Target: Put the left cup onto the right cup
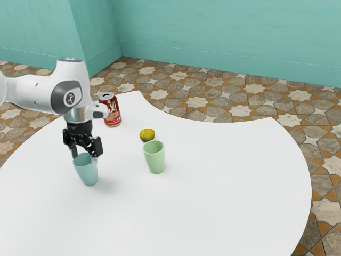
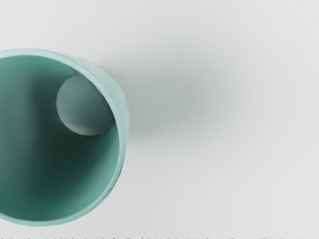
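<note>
The left cup (image 1: 86,170), pale teal, stands upright on the white table (image 1: 213,202). In the wrist view I look straight down into this left cup (image 2: 55,144), which lies off to one side under my hand. My gripper (image 1: 84,153) hangs right over its rim, open, with the fingers (image 1: 98,148) spread about as wide as the rim. Whether they touch the cup I cannot tell. The right cup (image 1: 154,156), light green, stands upright toward the exterior view's right, a short gap away from the left one.
A red soda can (image 1: 111,110) stands behind my gripper near the table's far edge. An orange fruit (image 1: 147,135) lies just behind the right cup. The table's curved edge runs along the exterior view's right, above a tiled floor.
</note>
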`<state>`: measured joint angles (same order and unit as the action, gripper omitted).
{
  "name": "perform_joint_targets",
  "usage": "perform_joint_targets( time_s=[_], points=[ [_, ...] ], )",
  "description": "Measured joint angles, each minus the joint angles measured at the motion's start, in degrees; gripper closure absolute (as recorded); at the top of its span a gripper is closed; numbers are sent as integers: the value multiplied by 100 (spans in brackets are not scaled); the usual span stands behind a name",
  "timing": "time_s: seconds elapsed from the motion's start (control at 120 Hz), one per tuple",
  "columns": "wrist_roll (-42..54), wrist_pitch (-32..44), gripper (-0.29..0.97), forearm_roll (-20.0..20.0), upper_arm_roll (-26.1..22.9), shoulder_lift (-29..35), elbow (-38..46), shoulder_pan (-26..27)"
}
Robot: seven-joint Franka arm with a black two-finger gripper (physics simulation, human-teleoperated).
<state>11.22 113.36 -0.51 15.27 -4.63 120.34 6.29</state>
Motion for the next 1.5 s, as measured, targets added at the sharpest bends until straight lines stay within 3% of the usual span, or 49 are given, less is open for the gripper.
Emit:
perform_joint_targets(
  time_s=[0.433, 0.942, 1.208, 1.333, 1.5],
  points=[
    [72, 867, 0, 128, 2, -306, 89, -55],
    [76, 1256, 1, 129, 2, -820, 108, -73],
    [101, 1285, 56, 119, 2, -832, 79, -74],
    [104, 1285, 68, 116, 2, -827, 72, -70],
    [113, 1273, 75, 95, 2, -823, 39, -74]
  ],
)
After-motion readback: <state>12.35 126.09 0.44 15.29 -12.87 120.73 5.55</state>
